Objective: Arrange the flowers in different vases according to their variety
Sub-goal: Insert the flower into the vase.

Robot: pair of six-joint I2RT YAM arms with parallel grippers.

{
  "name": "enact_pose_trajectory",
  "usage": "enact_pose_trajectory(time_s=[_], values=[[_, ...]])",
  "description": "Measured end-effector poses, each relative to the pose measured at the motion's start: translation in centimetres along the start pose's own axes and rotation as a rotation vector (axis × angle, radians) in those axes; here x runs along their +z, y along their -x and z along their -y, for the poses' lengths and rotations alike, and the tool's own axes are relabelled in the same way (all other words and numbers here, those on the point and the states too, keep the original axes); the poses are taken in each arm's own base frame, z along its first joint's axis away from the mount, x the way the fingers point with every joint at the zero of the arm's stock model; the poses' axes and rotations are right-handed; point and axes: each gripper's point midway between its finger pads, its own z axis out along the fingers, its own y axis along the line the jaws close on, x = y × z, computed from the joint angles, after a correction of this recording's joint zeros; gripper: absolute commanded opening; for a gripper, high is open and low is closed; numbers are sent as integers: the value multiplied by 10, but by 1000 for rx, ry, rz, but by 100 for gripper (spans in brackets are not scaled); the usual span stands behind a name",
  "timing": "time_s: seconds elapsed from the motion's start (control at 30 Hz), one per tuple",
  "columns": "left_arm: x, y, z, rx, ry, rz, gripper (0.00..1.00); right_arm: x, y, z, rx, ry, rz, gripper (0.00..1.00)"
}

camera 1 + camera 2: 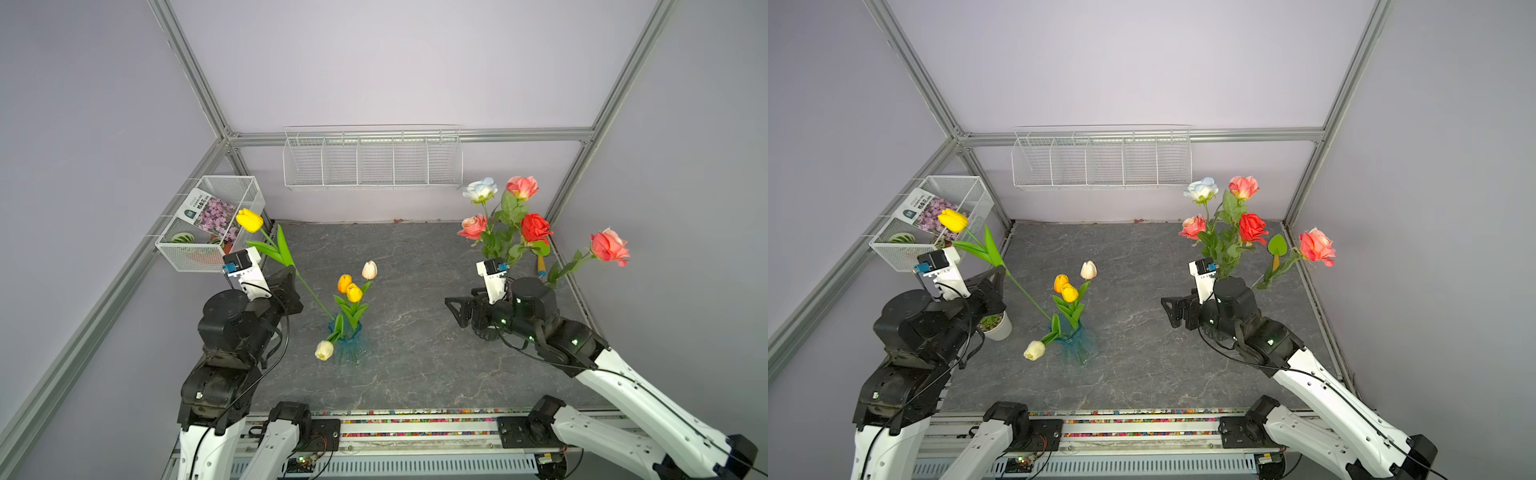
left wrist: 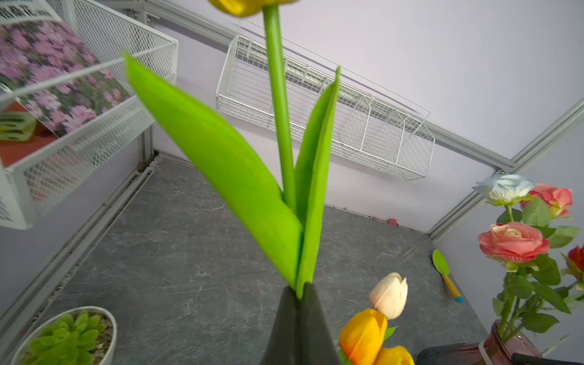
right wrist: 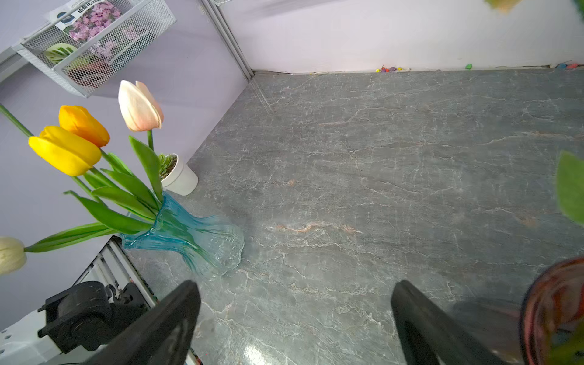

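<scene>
My left gripper (image 2: 300,286) is squeezed tight on the stem of the yellow tulip (image 1: 249,220), right under its two leaves. It is at about 9 o'clock on the gray table (image 1: 415,257). The flower head points up toward 10 o'clock. The stem slants down to the blue vase (image 1: 351,347). I cannot tell if the stem's tip is inside the vase or only at the rim.

The blue vase stands near the middle, a bit toward 8 o'clock. Four more flowers are in it: an orange tulip (image 1: 344,283), a small yellow tulip (image 1: 354,292), a pale pink tulip (image 1: 369,269) and a cream tulip (image 1: 324,350) that hangs low toward 7 o'clock.

My right gripper (image 3: 295,284) is spread wide and holds nothing, near 3 o'clock. Just beside it stands the dark red vase (image 2: 505,347). In it are the white-blue rose (image 1: 480,190), the red rose (image 1: 536,227) and some pink roses (image 1: 522,187).
</scene>
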Motion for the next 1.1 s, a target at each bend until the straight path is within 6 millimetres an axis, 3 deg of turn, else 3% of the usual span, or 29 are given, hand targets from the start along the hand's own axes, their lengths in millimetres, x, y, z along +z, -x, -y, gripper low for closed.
enact_pose_trajectory(time_s=[0.27,0.8,0.87,1.0,1.1], values=[[21,-54,-13,-44,-11,-94,0,2,-5,2,7,1,-9,99],[34,-88,10,28,-89,-131,0,9,-12,-5,19,49,-21,99],[33,-87,10,30,-88,-129,5,9,-12,-5,19,51,-22,99],[34,-89,10,27,-85,-136,27,9,-12,-5,19,51,-23,99],[34,-90,12,17,-93,-142,32,9,-12,-5,19,51,-22,99]])
